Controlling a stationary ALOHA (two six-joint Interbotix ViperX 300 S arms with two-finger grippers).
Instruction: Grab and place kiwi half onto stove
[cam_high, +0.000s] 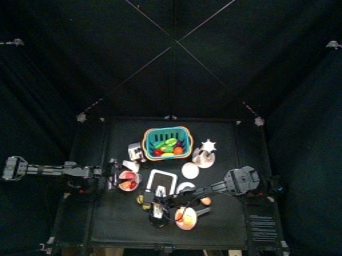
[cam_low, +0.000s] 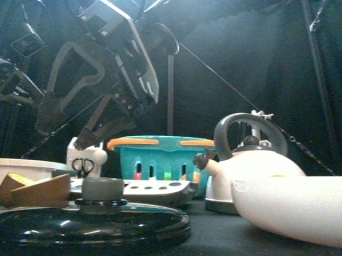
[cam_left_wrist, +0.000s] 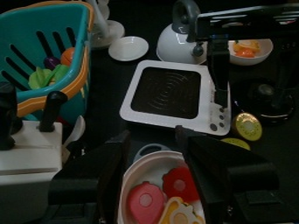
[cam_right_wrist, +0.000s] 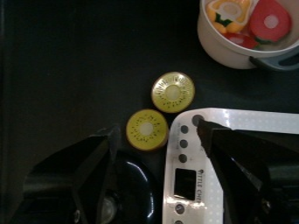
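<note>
Two kiwi halves lie cut side up on the black table, one (cam_right_wrist: 147, 128) close to the stove's corner and the other (cam_right_wrist: 173, 90) just beyond it. The stove (cam_right_wrist: 239, 171) is the flat white block with a black panel (cam_left_wrist: 173, 89). My right gripper (cam_right_wrist: 153, 133) hangs open over the nearer kiwi half, one jaw on each side of it and one jaw above the stove's edge. It holds nothing. My left gripper (cam_left_wrist: 152, 147) stands open above a white bowl of toy fruit (cam_left_wrist: 163, 191), beside the stove.
A green basket (cam_left_wrist: 47, 61) with toy food stands behind the stove, and a white kettle (cam_left_wrist: 181, 39) stands to the right of the stove. Another bowl of fruit (cam_right_wrist: 247, 31) sits near the kiwi halves. A black pot lid (cam_low: 94, 222) lies at the table's front edge.
</note>
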